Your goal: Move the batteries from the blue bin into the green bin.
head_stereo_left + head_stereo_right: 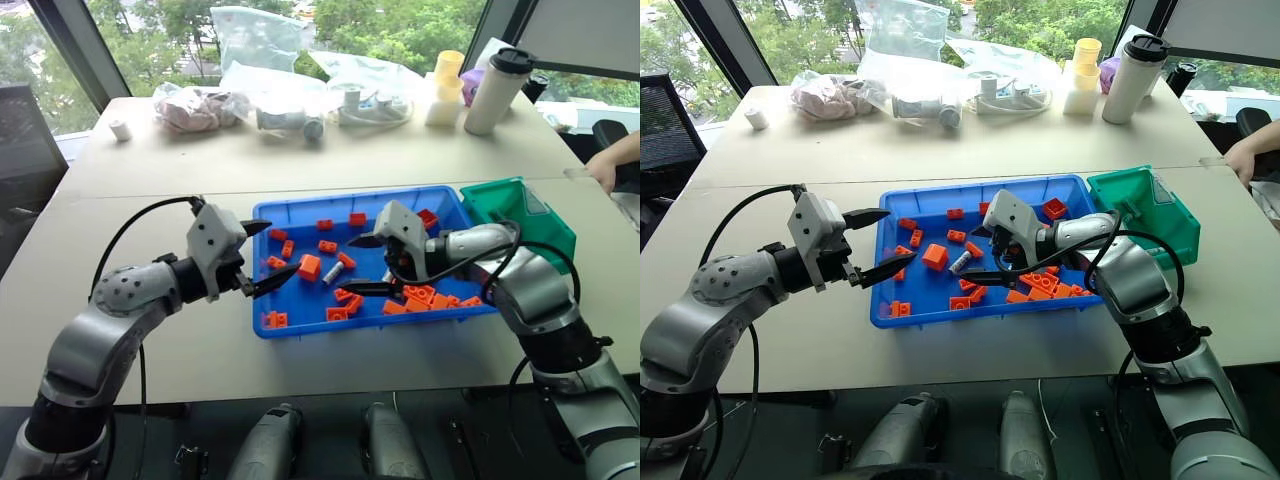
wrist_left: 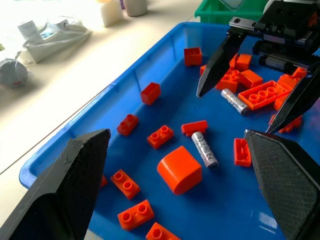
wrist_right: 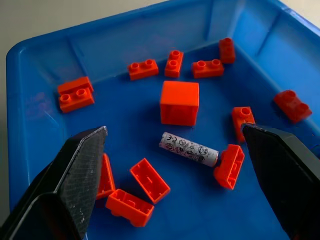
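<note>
I can't see inside the green bin (image 1: 520, 215) past its near wall, its far end cut off in my left wrist view, second battery (image 2: 235, 101) half tucked against orange bricks (image 2: 260, 92), person's hand (image 1: 603, 170) cropped at the right edge

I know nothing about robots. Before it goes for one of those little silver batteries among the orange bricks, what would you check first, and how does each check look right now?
1. Right gripper open: ok, fingers spread wide.
2. Target in sight: ok, a battery lies between its fingers in the right wrist view.
3. Room around it: not ok, an orange brick sits at one end.
4. Other batteries left: ok, a second battery lies in the blue bin.
5. Left gripper out of the way: ok, open at the bin's near-left edge.
6. Green bin reachable: ok, beside the blue bin.
</note>
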Controlling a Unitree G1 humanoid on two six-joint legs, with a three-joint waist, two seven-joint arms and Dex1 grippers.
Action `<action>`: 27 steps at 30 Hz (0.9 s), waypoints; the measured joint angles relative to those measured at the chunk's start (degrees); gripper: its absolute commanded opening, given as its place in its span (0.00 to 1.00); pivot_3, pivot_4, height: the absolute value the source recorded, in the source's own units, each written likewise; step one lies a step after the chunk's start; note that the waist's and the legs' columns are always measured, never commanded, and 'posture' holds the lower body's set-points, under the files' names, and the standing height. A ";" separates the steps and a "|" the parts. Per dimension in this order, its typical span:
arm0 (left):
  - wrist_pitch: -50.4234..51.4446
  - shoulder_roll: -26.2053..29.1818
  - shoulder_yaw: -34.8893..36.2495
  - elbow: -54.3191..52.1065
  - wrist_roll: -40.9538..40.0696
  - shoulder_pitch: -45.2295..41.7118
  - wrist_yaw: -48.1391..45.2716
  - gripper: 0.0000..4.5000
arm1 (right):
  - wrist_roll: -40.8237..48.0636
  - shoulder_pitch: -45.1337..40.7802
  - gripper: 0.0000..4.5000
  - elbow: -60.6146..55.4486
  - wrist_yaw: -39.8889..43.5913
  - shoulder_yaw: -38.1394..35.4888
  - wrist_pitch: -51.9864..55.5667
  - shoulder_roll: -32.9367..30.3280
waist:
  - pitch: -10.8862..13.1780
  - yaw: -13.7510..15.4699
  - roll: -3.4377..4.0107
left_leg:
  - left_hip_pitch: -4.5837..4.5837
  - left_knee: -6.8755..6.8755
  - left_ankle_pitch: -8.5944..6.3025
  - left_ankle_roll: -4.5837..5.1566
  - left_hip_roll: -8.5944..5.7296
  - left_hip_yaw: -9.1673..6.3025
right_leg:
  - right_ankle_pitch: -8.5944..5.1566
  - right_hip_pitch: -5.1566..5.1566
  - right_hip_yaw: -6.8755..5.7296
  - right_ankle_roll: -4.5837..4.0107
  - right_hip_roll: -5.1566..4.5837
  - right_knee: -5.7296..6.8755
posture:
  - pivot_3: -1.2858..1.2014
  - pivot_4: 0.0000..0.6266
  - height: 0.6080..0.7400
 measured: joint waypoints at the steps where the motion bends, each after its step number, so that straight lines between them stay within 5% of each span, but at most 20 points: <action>1: 0.19 0.09 0.35 0.00 0.00 0.00 0.15 1.00 | -0.74 -0.07 0.99 0.33 -0.60 0.77 -0.12 0.58 | 0.00 0.07 0.00 | 0.01 -0.01 0.00 0.00 0.02 0.00 | 0.00 0.00 -0.01 0.00 0.02 0.00 | 0.52 0.24 1.00; 23: 1.55 1.71 2.78 -2.07 -0.06 1.30 0.95 1.00 | -11.63 -2.83 0.99 13.23 -5.50 9.39 -6.40 7.20 | -0.01 -0.11 0.00 | 0.03 -0.08 0.00 -0.01 0.06 -0.01 | 0.00 -0.04 -0.01 0.00 0.07 0.02 | 0.52 0.24 1.00; 27: 1.58 1.72 2.74 -2.07 0.18 1.29 0.94 1.00 | -12.41 -3.05 0.68 13.65 -4.72 9.39 -7.15 7.09 | -0.01 -0.11 0.00 | 0.03 -0.08 0.00 -0.01 0.06 -0.01 | 0.00 -0.04 -0.01 0.00 0.07 0.02 | 0.52 0.24 1.00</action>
